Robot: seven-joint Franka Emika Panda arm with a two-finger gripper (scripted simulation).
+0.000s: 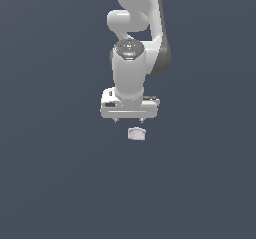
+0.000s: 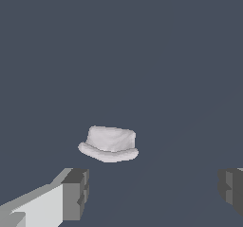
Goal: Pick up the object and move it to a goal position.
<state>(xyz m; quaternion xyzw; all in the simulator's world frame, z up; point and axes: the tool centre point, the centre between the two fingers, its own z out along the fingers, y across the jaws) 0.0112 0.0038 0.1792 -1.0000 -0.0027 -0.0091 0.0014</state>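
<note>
While lying on the flat grey floor (image 1: 55, 183) just below the wide-spread gripper (image 1: 129, 119), free of its fingers (image 2: 76, 193): object (image 2: 109, 144), probably light and rigid; best pinched across the narrower upper body, above the flared rim.

Arm (image 1: 131, 73) shell: smooth white, plastic-like, soft sheen, with darker grey sections at the joints. Hand (image 1: 128, 119) body the same pale smooth finish; finger pads (image 2: 76, 193) matt grey, blocky. Object (image 2: 109, 144) whitish-grey, matt, slightly uneven and faceted, like chalk or plaster. Ground surface (image 1: 50, 183) flat matt slate-blue, featureless, no gloss.
</note>
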